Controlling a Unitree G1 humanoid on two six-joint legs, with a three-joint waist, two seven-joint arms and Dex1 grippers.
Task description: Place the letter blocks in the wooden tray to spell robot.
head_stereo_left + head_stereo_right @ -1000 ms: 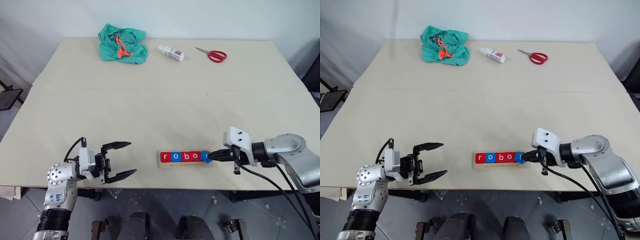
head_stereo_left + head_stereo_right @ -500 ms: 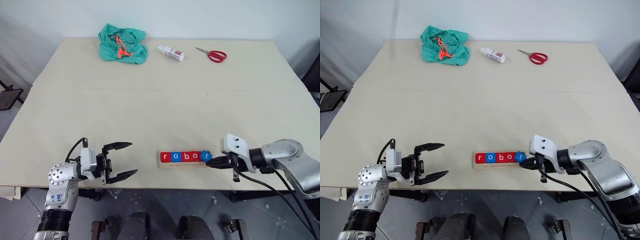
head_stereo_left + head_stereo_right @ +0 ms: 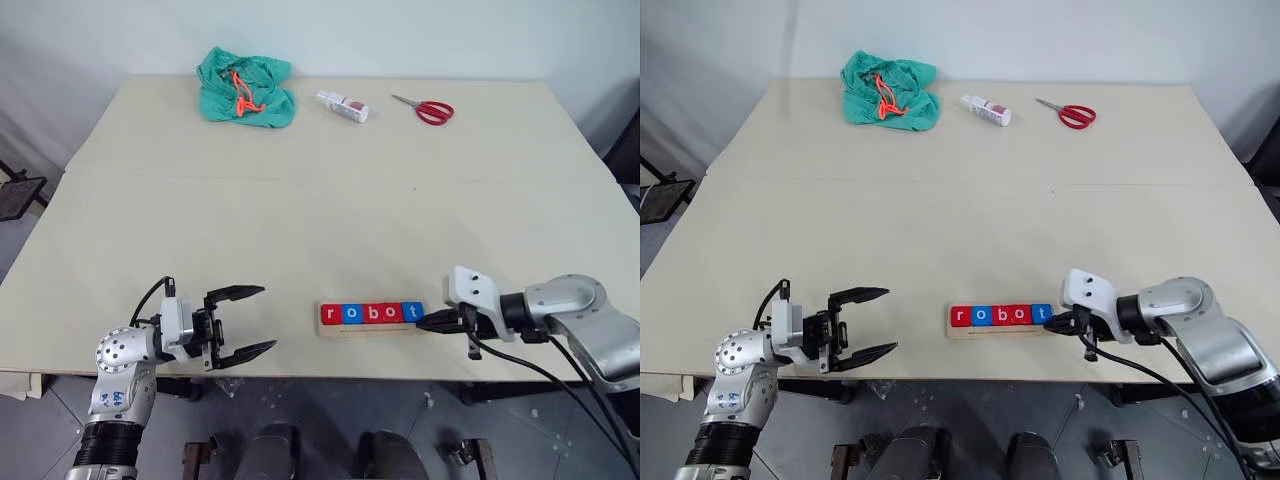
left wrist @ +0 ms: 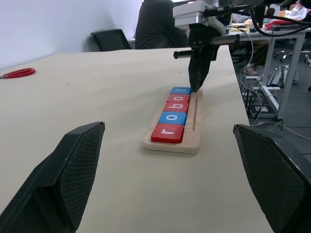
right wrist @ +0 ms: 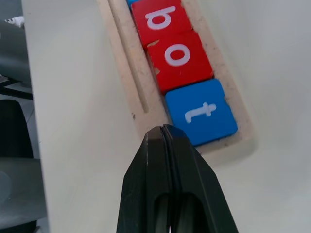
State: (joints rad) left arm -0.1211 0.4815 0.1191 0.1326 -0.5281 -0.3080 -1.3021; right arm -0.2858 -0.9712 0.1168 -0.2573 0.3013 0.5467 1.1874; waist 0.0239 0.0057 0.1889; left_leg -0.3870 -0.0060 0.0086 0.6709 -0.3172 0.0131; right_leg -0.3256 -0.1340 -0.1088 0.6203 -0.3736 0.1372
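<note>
We find the five letter blocks lying flat in the wooden tray, lengthwise across the table's near edge, with the right gripper, fingers pressed together, at its t end, and the left gripper, fingers spread, well apart.

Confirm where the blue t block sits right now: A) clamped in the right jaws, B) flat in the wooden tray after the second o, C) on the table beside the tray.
B: the blue t block lies flat in the wooden tray, at the row's end, free of the shut right gripper.
</note>
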